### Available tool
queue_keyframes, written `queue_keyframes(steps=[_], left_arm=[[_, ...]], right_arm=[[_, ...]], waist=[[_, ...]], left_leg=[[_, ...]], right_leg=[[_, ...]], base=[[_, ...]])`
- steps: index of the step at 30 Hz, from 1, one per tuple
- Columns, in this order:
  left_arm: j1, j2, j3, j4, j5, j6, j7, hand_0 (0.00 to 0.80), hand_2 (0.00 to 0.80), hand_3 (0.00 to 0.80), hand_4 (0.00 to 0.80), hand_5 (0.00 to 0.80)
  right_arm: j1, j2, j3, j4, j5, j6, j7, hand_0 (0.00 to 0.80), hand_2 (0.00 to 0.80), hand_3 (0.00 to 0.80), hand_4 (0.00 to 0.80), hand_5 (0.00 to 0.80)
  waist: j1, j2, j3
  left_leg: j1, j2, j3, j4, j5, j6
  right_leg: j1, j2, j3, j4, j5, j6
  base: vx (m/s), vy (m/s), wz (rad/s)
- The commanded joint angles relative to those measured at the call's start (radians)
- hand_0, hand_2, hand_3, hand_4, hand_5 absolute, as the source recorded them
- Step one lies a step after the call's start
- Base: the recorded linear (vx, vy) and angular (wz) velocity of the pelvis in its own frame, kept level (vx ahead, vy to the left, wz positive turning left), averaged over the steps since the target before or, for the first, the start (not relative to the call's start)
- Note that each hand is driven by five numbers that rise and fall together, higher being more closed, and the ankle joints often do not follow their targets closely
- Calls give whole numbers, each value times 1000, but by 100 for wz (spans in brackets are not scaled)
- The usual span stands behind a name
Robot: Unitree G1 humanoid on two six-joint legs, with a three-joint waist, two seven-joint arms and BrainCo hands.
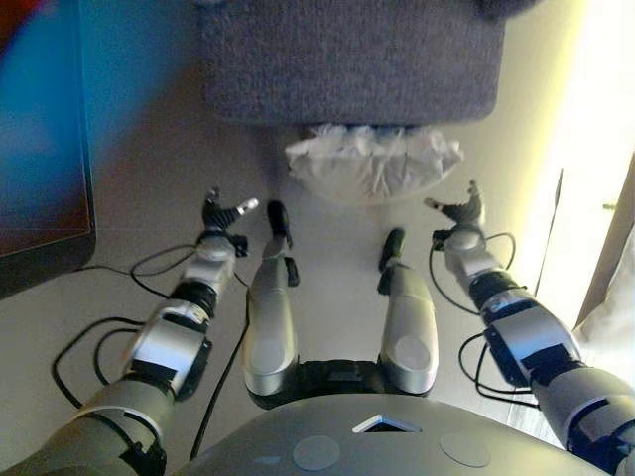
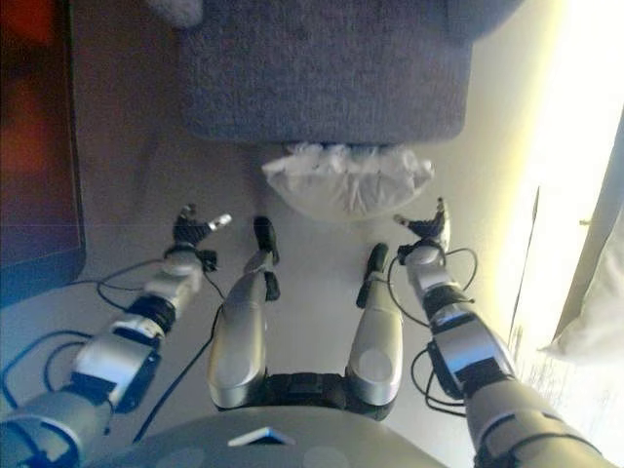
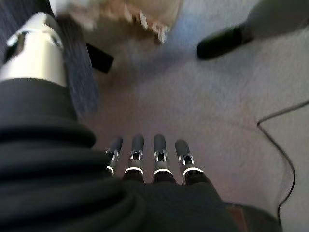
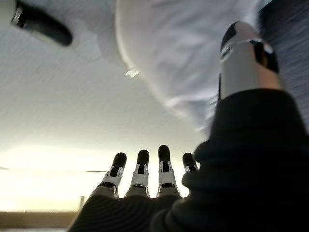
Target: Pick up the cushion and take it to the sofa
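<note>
On the pale floor (image 1: pixel 149 188), a white cushion (image 1: pixel 372 162) lies against the grey sofa (image 1: pixel 347 59); left hand (image 1: pixel 220 220) and right hand (image 1: pixel 461 216) hover open, empty.

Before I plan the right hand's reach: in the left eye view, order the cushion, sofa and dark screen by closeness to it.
From the right hand:
1. Cushion, on the floor just inward of it.
2. Sofa, beyond the cushion.
3. Dark screen, far across on the robot's left.

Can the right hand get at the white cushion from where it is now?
Probably yes: the right hand is open beside the cushion on the floor, with nothing between them.
</note>
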Motion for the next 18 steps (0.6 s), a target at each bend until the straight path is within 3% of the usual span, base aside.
queue_keyframes(steps=[1,3,4,7,12,16,18], left_arm=[[26,-23,-21,2,-6,-84,53,0,0,0,0,0],[1,-49,-34,-19,31,-90,103,0,0,0,0,0],[-7,-51,-35,-27,11,-68,123,0,0,0,0,0],[-21,-69,-43,-30,47,-100,156,0,0,0,0,0],[-39,-100,-56,-75,8,-114,211,0,0,0,0,0],[-36,-98,-50,-176,7,-98,254,0,0,0,0,0],[-32,-93,-51,-230,-7,-112,287,0,0,0,0,0]], right_arm=[[5,-37,-47,-23,50,-13,-59,0,0,0,0,0],[-21,-36,-54,-12,64,-24,-61,0,0,0,0,0],[-27,-37,-56,-14,69,-22,-60,0,0,0,0,0],[-44,-42,-53,-26,99,-16,-71,0,0,0,0,0],[-6,-11,-49,-69,74,-64,-125,0,0,0,0,0],[77,-20,-33,-256,1,-119,-172,0,0,0,0,0],[104,-57,-17,-395,-50,-108,-187,0,0,0,0,0]], waist=[[-5,0,6],[-14,5,6],[-16,5,6],[-26,13,6],[-56,36,6],[-92,44,6],[-113,53,6]], left_leg=[[-104,45,-51,129,-98,-54],[-173,45,-55,149,-96,-50],[-191,45,-55,158,-97,-51],[-268,42,-68,176,-94,-52],[-357,46,-80,215,-108,-54],[-417,47,-72,229,-103,-53],[-450,51,-70,238,-101,-58]], right_leg=[[-122,-59,31,-127,190,0],[-203,-29,47,-84,173,-13],[-224,-26,51,-75,173,-15],[-315,-17,64,-57,177,-19],[-438,14,115,-15,173,-28],[-513,48,158,9,170,-36],[-561,63,182,28,167,-42]], base=[[-87,-60,-13],[-54,-74,-8],[-37,-120,-3],[-30,-80,-2],[-5,44,-18],[-18,84,-26],[-7,112,-28]])
